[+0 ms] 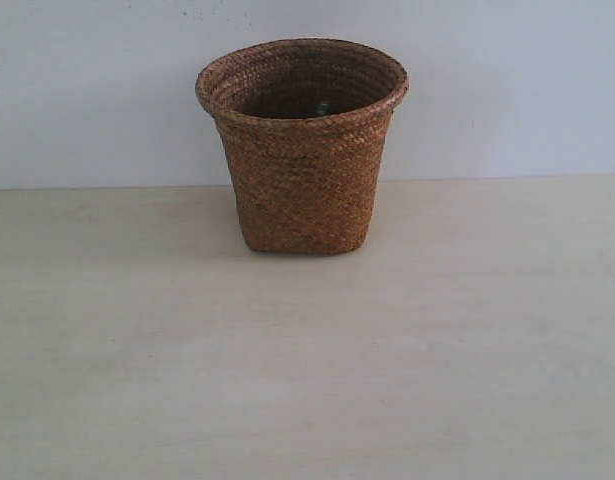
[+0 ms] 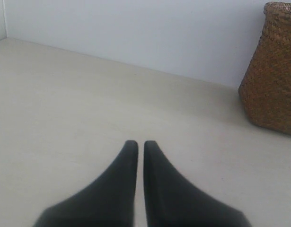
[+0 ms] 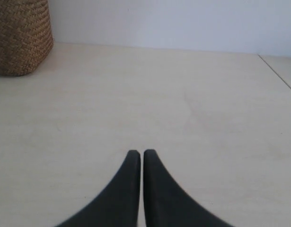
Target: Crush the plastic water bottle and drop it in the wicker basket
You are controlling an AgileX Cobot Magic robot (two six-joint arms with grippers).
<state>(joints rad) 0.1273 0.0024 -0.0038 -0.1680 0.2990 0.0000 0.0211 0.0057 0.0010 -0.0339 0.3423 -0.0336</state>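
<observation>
Checking the plastic water bottle (image 1: 322, 106) first, you have only one trace of it: a small pale-green glint in the exterior view. It sits inside the wicker basket (image 1: 302, 190), in the dark interior below the far rim. It is too small for you to confirm the cap, the label or any crushing.

The wicker basket stands upright on the tabletop (image 1: 307, 380), towards the back and close to the pale wall (image 1: 507, 80). Its flared round rim is uppermost and its narrower base sits flat on the surface. The brown weave looks intact on the side facing the exterior camera.

Left end effector (image 2: 136, 143): clenched. The two dark fingers run side by side with only a thin slit between them, and nothing is held in that slit. It hangs over bare tabletop and points towards the wall. The wicker basket (image 2: 273, 80) shows at the edge of the left wrist view, well apart from the fingertips, with only its side and part of its rim in frame.

Right end effector (image 3: 137, 152): clenched in the same manner, with the fingers almost touching and nothing between them. It also sits over bare tabletop. The wicker basket (image 3: 20, 38) shows in a corner of the right wrist view, well apart from the fingertips, with only its lower wall and base in frame.

Neither end effector touches the basket.
</observation>
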